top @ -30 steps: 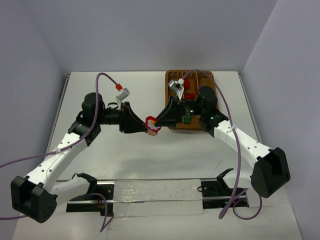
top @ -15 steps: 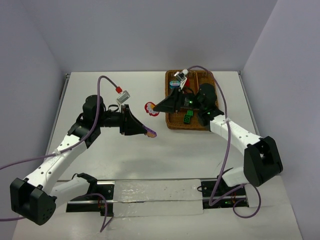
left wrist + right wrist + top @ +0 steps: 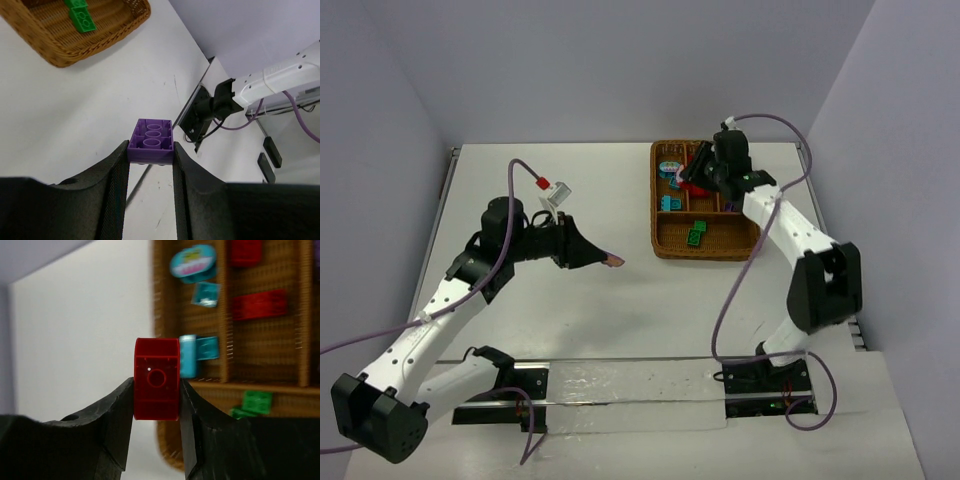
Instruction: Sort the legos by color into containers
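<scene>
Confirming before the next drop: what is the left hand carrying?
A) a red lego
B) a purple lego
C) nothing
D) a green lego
B: the left wrist view shows a purple lego pinched in the left hand; the red lego sits in the right hand.

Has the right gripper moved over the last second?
Yes. The right gripper, shut on a red lego, went from beside the near left corner of the wicker tray to above its far compartments.
</scene>
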